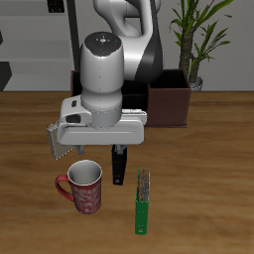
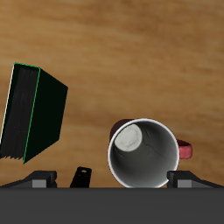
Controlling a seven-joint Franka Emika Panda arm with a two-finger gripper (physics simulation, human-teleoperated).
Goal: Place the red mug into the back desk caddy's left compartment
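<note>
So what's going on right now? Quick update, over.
Gripper open, above the red mug, not gripping. Mug upright on the table. Back desk caddy behind the arm. Green book beside the mug.

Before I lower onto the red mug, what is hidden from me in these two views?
- Pincer: in the exterior view the arm's wrist covers most of it; the wrist view shows only two finger stubs, but they are wide apart, so it is open.
- Back desk caddy: the arm blocks most of it in the exterior view; its left compartment is not visible. It is absent from the wrist view.
- Red mug: its handle is partly hidden behind the mug body in the wrist view.
</note>
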